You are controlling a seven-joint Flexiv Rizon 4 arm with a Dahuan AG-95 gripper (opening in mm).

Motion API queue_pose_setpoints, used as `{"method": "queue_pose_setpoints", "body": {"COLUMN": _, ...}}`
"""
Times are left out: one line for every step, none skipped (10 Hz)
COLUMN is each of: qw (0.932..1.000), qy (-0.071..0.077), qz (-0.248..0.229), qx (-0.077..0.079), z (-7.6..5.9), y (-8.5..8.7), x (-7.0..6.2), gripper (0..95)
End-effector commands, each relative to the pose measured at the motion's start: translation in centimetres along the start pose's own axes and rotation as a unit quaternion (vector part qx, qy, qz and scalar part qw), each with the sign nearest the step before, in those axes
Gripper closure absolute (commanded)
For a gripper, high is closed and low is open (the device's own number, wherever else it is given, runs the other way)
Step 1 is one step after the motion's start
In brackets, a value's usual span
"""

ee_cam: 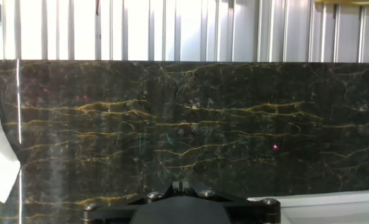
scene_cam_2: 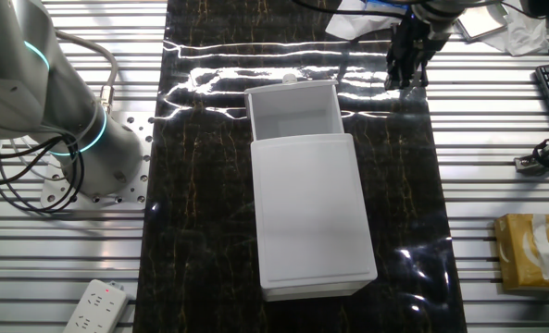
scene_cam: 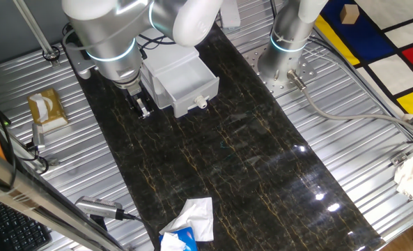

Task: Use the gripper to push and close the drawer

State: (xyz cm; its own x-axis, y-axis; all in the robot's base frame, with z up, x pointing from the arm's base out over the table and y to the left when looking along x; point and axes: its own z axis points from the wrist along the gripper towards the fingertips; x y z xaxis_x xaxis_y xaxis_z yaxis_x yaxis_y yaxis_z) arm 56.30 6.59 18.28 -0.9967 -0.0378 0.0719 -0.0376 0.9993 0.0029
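Drawer [scene_cam_2: 293, 109] stands open. Gripper [scene_cam: 142, 106] beside it, high over counter [scene_cam: 248, 160] (finger state: closed). Swing ahead of knob [scene_cam: 201, 102], push squarely.

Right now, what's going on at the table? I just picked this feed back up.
One arm is set to push the drawer shut. The drawer sticks out of the white cabinet, empty, its knob facing the open mat. The claw hovers well above the mat beside the drawer, off to one side of the front panel and not touching it. Its fingers are closed. A crumpled tissue lies at the mat's far end.
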Motion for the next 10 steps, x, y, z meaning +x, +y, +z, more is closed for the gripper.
{"method": "queue_pose_setpoints", "body": {"qw": 1.0000, "qy": 0.000, "qz": -0.002, "qx": -0.004, "z": -0.02, "y": 0.00, "x": -0.01, "gripper": 95.0}}
{"method": "queue_pose_setpoints", "body": {"qw": 0.9999, "qy": 0.002, "qz": -0.014, "qx": -0.010, "z": -0.02, "y": 0.00, "x": -0.01, "gripper": 95.0}}
{"method": "queue_pose_setpoints", "body": {"qw": 0.9994, "qy": 0.001, "qz": -0.030, "qx": -0.014, "z": -0.02, "y": 0.00, "x": -0.01, "gripper": 95.0}}
{"method": "queue_pose_setpoints", "body": {"qw": 0.9985, "qy": 0.001, "qz": -0.053, "qx": -0.015, "z": -0.02, "y": 0.00, "x": -0.01, "gripper": 95.0}}
{"method": "queue_pose_setpoints", "body": {"qw": 0.9969, "qy": 0.001, "qz": -0.077, "qx": -0.018, "z": -0.02, "y": 0.00, "x": -0.01, "gripper": 95.0}}
{"method": "queue_pose_setpoints", "body": {"qw": 0.9950, "qy": 0.003, "qz": -0.098, "qx": -0.019, "z": -0.02, "y": 0.00, "x": -0.01, "gripper": 95.0}}
{"method": "queue_pose_setpoints", "body": {"qw": 0.9920, "qy": 0.007, "qz": -0.124, "qx": -0.020, "z": -0.02, "y": 0.00, "x": -0.01, "gripper": 95.0}}
{"method": "queue_pose_setpoints", "body": {"qw": 0.9894, "qy": 0.014, "qz": -0.143, "qx": -0.022, "z": -0.02, "y": 0.00, "x": -0.01, "gripper": 95.0}}
{"method": "queue_pose_setpoints", "body": {"qw": 0.9876, "qy": 0.016, "qz": -0.154, "qx": -0.023, "z": -0.02, "y": 0.00, "x": -0.01, "gripper": 95.0}}
{"method": "queue_pose_setpoints", "body": {"qw": 0.9872, "qy": 0.017, "qz": -0.157, "qx": -0.024, "z": -0.02, "y": 0.00, "x": -0.01, "gripper": 95.0}}
